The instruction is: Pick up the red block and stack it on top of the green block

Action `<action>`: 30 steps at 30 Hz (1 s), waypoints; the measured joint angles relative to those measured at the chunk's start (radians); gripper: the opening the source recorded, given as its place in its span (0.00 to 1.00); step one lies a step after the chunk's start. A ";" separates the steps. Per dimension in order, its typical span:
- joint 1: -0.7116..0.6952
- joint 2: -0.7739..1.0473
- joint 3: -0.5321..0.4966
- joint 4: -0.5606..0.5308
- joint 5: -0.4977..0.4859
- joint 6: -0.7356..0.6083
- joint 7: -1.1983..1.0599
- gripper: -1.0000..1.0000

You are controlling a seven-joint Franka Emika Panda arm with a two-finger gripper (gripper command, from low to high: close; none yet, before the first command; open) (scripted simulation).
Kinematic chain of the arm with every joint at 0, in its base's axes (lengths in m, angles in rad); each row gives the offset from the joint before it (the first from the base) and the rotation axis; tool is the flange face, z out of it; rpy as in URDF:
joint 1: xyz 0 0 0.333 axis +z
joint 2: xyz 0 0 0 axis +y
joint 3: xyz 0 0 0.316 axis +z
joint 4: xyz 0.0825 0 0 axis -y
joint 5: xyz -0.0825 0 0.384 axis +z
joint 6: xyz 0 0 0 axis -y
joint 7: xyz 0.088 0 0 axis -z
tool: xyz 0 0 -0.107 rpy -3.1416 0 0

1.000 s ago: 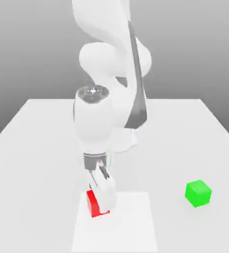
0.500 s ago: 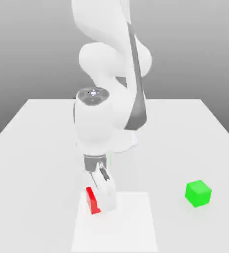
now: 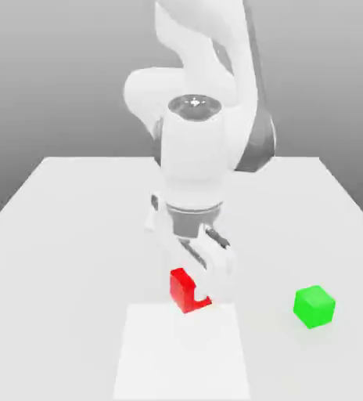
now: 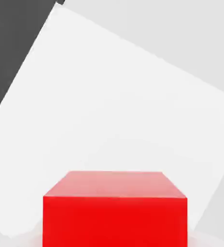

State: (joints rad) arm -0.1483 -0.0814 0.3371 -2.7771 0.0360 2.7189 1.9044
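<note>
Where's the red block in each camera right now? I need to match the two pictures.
Exterior view: red block low centre, shut between the gripper fingers, at the exterior view's left of the green block.
Hand view: red block fills the lower middle.
Shared landmark: the white table.

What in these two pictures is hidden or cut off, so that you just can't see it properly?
- Exterior view: the far side of the red block is covered by the gripper.
- Exterior view: the top of the arm is cut off by the upper edge.
- Hand view: the red block's lower part is cut off by the edge.
- Exterior view: the green block's far faces are turned away.
</note>
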 joint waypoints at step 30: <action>0.209 0.123 0.214 0.091 -0.171 0.002 0.207 0.00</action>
State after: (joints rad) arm 0.0610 0.0413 0.5507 -2.6859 -0.1347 2.7214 2.1116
